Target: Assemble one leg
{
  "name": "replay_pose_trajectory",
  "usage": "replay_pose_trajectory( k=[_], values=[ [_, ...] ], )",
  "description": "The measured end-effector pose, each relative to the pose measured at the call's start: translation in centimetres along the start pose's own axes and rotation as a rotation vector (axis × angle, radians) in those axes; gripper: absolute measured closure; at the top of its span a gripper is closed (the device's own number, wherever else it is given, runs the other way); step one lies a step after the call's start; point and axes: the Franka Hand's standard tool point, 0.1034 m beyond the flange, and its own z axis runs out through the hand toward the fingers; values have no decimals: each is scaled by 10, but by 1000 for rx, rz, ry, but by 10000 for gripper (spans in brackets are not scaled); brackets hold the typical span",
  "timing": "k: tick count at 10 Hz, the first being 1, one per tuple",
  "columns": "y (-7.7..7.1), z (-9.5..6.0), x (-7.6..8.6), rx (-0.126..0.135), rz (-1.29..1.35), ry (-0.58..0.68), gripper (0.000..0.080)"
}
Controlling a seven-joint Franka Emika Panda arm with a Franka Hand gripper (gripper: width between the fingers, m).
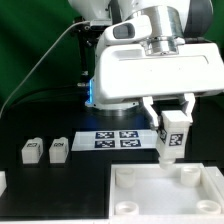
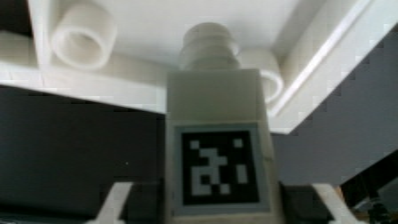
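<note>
My gripper (image 1: 171,122) is shut on the leg (image 1: 172,137), a stubby white peg with a black-and-white tag, and holds it upright just above the far right corner of the large white square board (image 1: 150,195). In the wrist view the leg (image 2: 217,110) fills the middle, tag facing the camera, between the pale fingers (image 2: 119,203) of the gripper (image 2: 221,206). Its narrow tip points toward the board's rim (image 2: 302,40), beside a round corner socket (image 2: 80,40). Two more legs (image 1: 32,150) (image 1: 58,149) lie on the black table at the exterior view's left.
The marker board (image 1: 117,138) lies flat on the table behind the square board, under the arm. A small white part (image 1: 2,182) shows at the exterior view's left edge. A cable hangs at the back left.
</note>
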Motion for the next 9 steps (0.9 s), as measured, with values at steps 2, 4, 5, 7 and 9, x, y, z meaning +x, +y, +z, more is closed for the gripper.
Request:
replay_pose_trajectory(
  k=[2,4,5,7,9],
  values=[
    [9,10,21,14,33,35,508],
    [-5,24,30,42,58,42,508],
    [-10,28,34,48,62,44,508],
    [-33,38,32,71,62,34,508],
    [-37,41,28,76,59,28,508]
  ],
)
